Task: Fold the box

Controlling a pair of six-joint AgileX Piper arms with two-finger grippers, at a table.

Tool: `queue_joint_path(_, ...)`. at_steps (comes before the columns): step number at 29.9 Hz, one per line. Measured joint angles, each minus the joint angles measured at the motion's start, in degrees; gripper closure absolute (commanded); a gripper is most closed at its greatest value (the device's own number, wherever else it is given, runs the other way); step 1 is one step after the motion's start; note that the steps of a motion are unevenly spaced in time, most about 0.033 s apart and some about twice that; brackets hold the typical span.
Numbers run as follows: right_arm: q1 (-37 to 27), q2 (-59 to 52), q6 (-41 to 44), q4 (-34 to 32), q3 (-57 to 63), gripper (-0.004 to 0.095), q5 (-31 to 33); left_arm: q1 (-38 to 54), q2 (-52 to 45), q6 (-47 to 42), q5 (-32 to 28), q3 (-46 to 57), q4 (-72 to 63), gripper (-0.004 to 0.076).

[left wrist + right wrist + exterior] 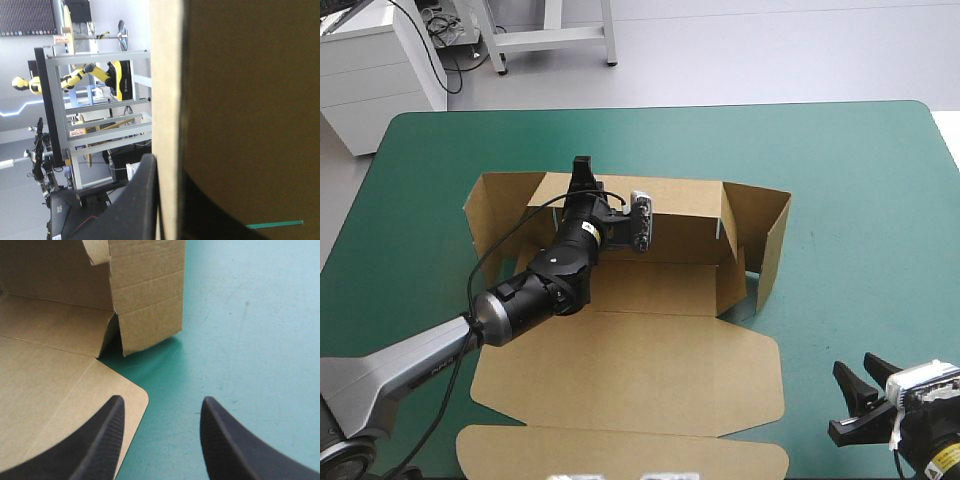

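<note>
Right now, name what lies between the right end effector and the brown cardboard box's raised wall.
Bare teal-green cover and the flat lid's rounded corner, seen in right wrist view.

Wall of the brown box (245,100) edge-on between the black fingers (142,200) of the left end effector (167,167)

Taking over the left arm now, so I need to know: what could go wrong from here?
1. The left gripper pinches only the top edge of the far wall; a hard pull could crease it, or it may slip free and fall.
2. The right wall stands unheld and may tip outward.
3. The right gripper is open, off the box, so nothing pins the lid; the box might slide.
</note>
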Motion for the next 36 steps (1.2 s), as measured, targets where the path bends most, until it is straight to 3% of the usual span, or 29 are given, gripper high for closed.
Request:
queue_joint_path(10,0.0,15.8,1.9,-4.6,-8.9,0.0414,-2.0,0.3,0.1,0.1,0.2,-0.1,-2.2,0.0731)
queue_joint_path(17,0.0,31.4,3.9,-9.9,-22.8,0.0414,-3.4,-0.3,-0.1,1.8,0.8,-0.4,-3.5,0.0731)
queue_joint_path(26,-2.1,51.4,4.1,-11.5,-38.9,0.0414,-3.3,-1.0,-0.4,4.0,1.5,-0.4,-4.3,0.0731)
queue_joint_path(30,-6.1,58.3,0.2,-7.3,-45.8,0.0414,-2.6,-1.0,-0.4,4.8,1.5,-0.4,-4.4,0.0731)
queue_joint_path(36,-13.6,69.7,-15.7,10.1,-57.5,0.0414,2.3,-1.0,-0.4,4.8,1.4,-0.4,-4.4,0.0731)
